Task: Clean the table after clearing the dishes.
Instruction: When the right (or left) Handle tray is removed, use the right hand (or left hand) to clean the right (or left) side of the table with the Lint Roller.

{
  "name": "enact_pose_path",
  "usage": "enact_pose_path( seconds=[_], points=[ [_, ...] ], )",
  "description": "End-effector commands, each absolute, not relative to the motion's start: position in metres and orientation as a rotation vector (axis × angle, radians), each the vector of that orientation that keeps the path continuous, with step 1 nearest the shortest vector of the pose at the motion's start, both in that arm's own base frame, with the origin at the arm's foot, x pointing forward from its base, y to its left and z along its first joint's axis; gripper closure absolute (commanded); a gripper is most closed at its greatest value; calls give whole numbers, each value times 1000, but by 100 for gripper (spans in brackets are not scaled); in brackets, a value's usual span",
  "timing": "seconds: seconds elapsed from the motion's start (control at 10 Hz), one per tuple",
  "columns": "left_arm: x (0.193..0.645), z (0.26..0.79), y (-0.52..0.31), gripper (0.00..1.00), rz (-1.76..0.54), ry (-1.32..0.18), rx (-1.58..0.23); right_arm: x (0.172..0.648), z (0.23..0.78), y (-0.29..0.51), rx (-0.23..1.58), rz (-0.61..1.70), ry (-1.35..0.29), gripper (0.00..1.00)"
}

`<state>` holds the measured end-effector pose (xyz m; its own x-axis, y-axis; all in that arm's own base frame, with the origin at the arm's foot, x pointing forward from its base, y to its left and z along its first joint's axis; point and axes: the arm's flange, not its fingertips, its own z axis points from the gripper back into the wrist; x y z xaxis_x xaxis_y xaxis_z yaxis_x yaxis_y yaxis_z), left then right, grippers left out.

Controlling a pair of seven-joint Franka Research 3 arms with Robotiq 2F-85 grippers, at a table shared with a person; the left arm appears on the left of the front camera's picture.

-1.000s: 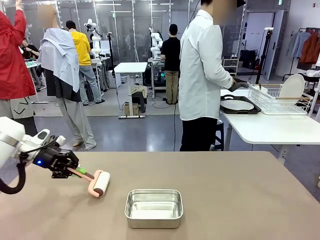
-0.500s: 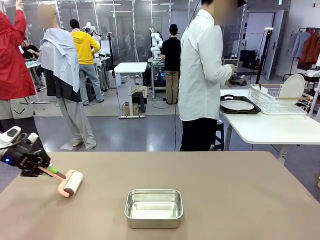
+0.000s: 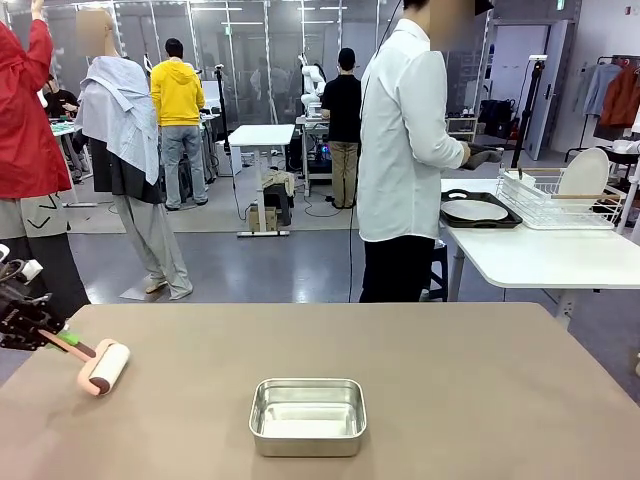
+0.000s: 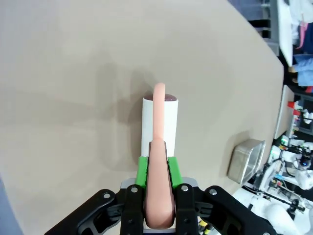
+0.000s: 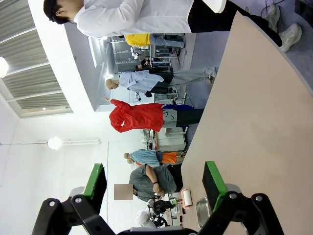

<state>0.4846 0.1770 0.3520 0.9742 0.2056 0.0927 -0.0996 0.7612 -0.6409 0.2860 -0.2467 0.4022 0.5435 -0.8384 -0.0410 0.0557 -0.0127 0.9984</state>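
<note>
My left gripper (image 3: 48, 336) is at the far left edge of the taupe table (image 3: 450, 380), shut on the pink handle of a lint roller (image 3: 104, 367). The roller's white drum rests on the tabletop. In the left wrist view the green pads (image 4: 142, 169) clamp the pink handle, and the lint roller's drum (image 4: 168, 125) lies on the table ahead. My right gripper (image 5: 154, 183) is open and holds nothing, above the table (image 5: 254, 122). A white plate on a dark tray (image 3: 478, 210) lies on the white side table, and another plate (image 3: 584, 174) stands in the wire rack.
A rectangular steel pan (image 3: 307, 415) sits front and centre on the table; it also appears in the left wrist view (image 4: 246, 160). A person in a white shirt (image 3: 405, 150) stands at the far edge, turned toward the white side table (image 3: 550, 260) and its wire rack (image 3: 560, 208).
My left gripper has dragged the lint roller leftward across the table, from left of the pan to the left edge. The person's hands have shifted by the rack.
</note>
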Motion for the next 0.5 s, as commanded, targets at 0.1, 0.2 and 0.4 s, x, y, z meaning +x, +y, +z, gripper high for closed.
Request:
enact_pose_path(
  seconds=[0.1,0.2,0.4],
  points=[
    [461,370,182,80,215,-138,-481,282,405,-247,1405,-803,-728,0],
    [457,385,184,80,225,-144,-438,282,405,-247,1405,-803,-728,0],
    [450,427,179,80,191,-191,-433,282,405,-247,1405,-803,-728,0]
  ],
)
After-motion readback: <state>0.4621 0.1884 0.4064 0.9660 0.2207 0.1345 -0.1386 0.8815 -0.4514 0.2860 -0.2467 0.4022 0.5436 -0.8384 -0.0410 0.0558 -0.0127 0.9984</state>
